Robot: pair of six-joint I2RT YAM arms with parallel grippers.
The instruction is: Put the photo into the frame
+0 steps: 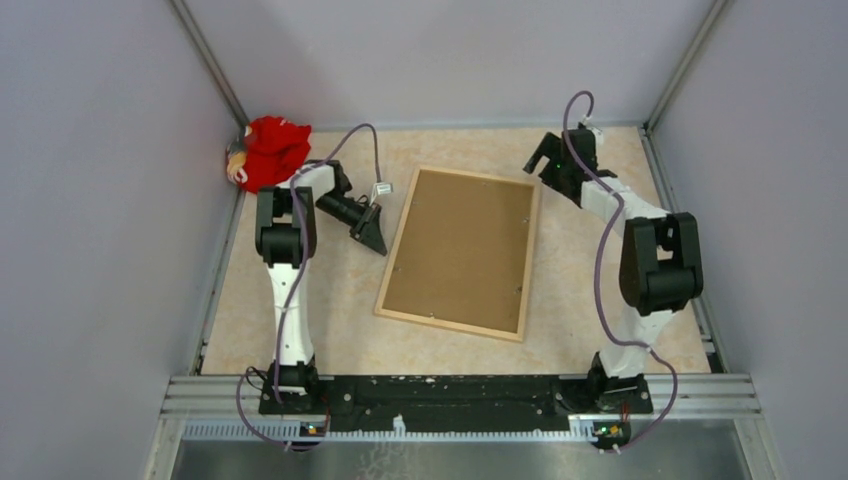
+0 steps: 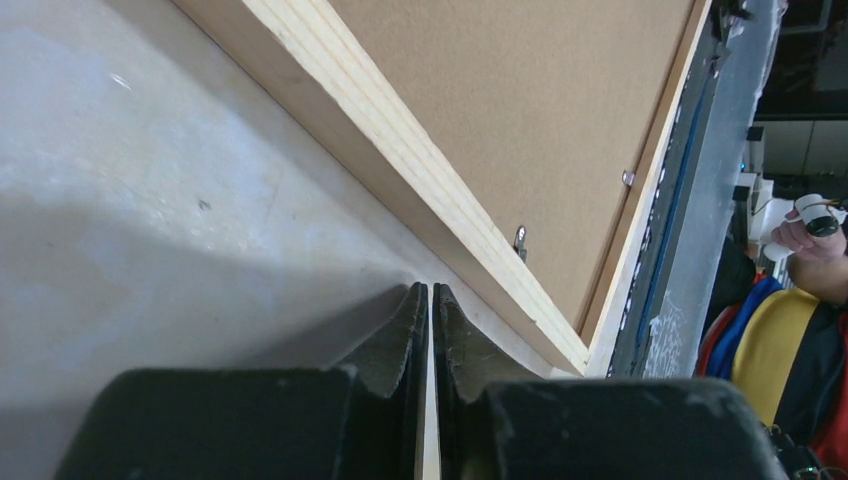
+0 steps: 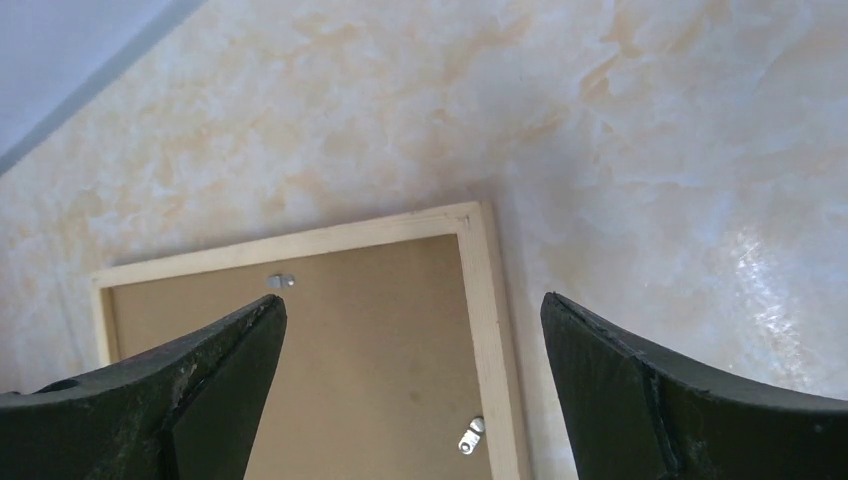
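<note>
Frame first: the thin light-wood rectangular picture frame lies flat and face down in the middle of the beige marbled table, with the plain brown cardboard backing board seated inside its rim. The photo does not show in any view; whether it already lies beneath the board I cannot tell. Small metal turn clips sit along the inner edge of the rim, on the board.

What worries me, as a judgement: if the print is not under there, the board must come out, and a fingertip pushing low against the rim would more likely slide the whole frame across the smooth table than lift anything. A clip left unturned would jam the board.

My left gripper is down at table level just beside the frame's left edge, fingers pressed together with only a hairline slit, nothing visibly clamped; whether it touches the wood I cannot say. My right gripper hangs above the frame's far right corner, spread wide and empty.
</note>
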